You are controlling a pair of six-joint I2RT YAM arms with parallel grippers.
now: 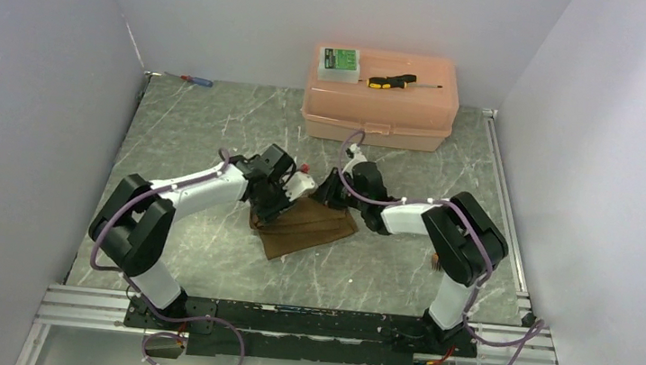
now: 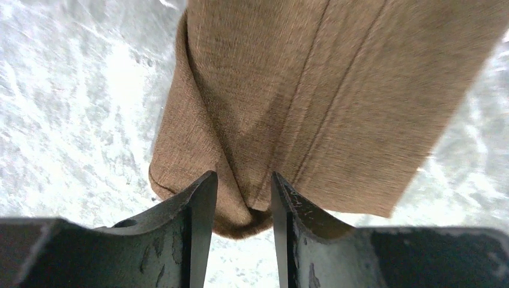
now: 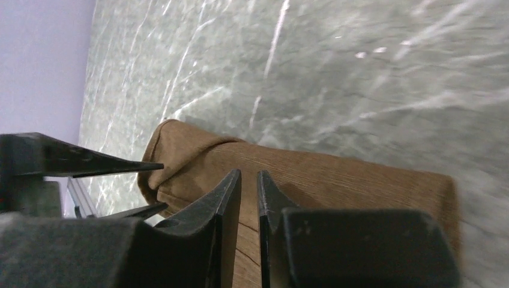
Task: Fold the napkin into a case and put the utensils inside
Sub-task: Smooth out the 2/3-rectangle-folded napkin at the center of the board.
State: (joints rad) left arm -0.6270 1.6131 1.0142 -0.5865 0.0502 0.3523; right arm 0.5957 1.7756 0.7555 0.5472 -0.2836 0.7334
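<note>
Our left gripper (image 2: 244,180) stood with its jaws parted. A rounded, folded corner of the napkin (image 2: 312,90) lay loose in the gap, so we read that gripper as released rather than pinching. Our right gripper (image 3: 249,177) had its jaws drawn almost together low over the cloth, with only a slit between them. We could not tell whether a layer was caught in that slit.

From above, the napkin lay folded in long bands at the middle of the worktop (image 1: 208,125). The left gripper was at its 10 o'clock corner and the right gripper at its 1 o'clock edge. A pink box (image 1: 381,116) sat well apart at 12 o'clock. We could not make out the utensils anywhere.

We judged the step in hand to be the folding itself, with the pouch only partly formed. To do it well, we thought the left gripper should rise straight off the corner so that the tuck was not dragged open. The right gripper should take only the top layer, close to its edge, and carry it low and flat so that the creases stayed parallel. The cloth looked soft and likely to spring back, so each fold wanted pressing down before release, and the mouth of the pouch wanted leaving uncovered.
</note>
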